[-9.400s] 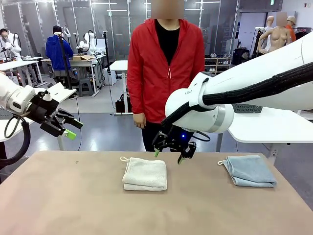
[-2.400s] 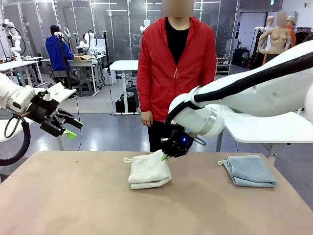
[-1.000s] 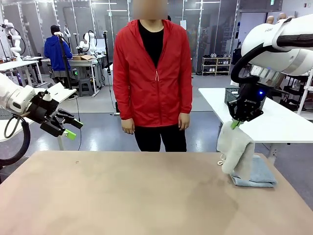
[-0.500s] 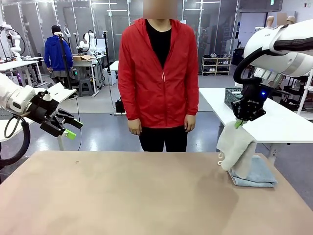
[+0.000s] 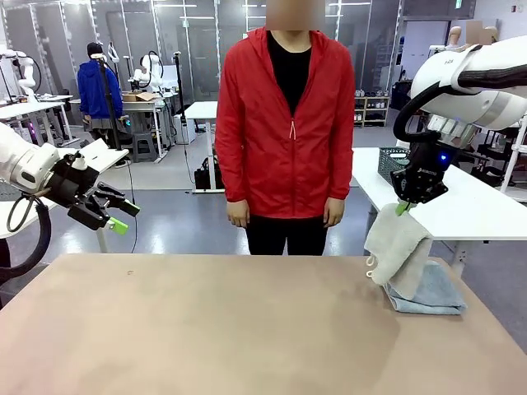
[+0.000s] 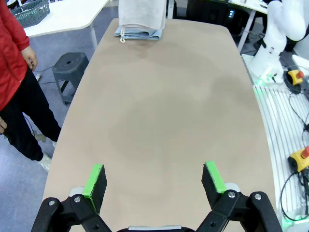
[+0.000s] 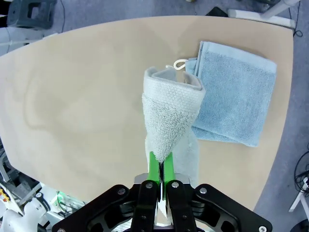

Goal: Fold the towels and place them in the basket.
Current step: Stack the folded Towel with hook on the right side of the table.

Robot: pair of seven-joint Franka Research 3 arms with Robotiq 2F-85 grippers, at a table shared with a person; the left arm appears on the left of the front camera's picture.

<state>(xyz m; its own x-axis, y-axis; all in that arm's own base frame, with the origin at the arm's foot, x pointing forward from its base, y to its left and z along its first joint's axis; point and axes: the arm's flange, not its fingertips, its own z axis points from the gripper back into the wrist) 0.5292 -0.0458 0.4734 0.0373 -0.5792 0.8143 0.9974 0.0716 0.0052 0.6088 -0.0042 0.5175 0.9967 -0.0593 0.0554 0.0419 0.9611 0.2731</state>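
My right gripper [image 5: 401,209] [image 7: 160,170] is shut on the folded cream-white towel [image 5: 395,247] [image 7: 169,116]. It hangs from the fingers above the table's far right. Below and behind it lies the folded pale blue-grey towel [image 5: 428,290] [image 7: 235,99] [image 6: 140,32], flat on the table; whether the hanging towel touches it I cannot tell. The dark basket [image 5: 394,160] [image 6: 31,10] stands on a white side table behind the right arm. My left gripper [image 5: 118,216] [image 6: 154,182] is open and holds nothing, raised off the table's left edge.
A person in a red jacket [image 5: 284,123] stands at the far side of the brown table [image 5: 206,329], hands down. The white side table [image 5: 461,206] lies beyond the right corner. A grey stool [image 6: 71,67] stands on the floor beside the table.
The right gripper has closed on the cream-white towel and carried it up and across from the middle of the table to over the blue-grey towel. The person has stepped to the right. The left arm has not moved.
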